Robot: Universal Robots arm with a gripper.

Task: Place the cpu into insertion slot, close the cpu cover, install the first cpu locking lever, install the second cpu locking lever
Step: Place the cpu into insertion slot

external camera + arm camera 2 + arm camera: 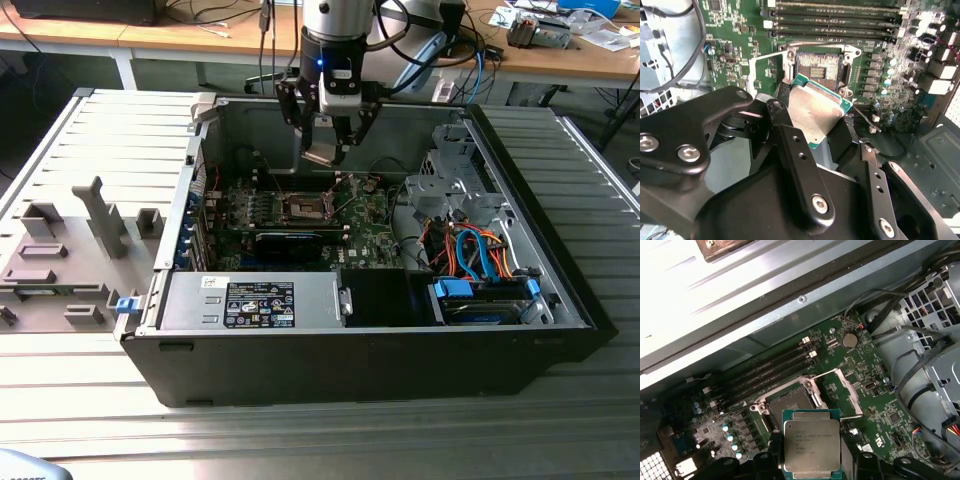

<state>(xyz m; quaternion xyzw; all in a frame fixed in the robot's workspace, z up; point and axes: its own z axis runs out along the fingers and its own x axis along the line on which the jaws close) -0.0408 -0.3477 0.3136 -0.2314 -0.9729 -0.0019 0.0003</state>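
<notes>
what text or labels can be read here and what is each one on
Nothing is clear enough to quote.
cpu: printed lines on its metal face, blurred.
black label on the power supply: white print, too small.
white sticker beside it: too small.
motherboard: white markings, too small.
</notes>
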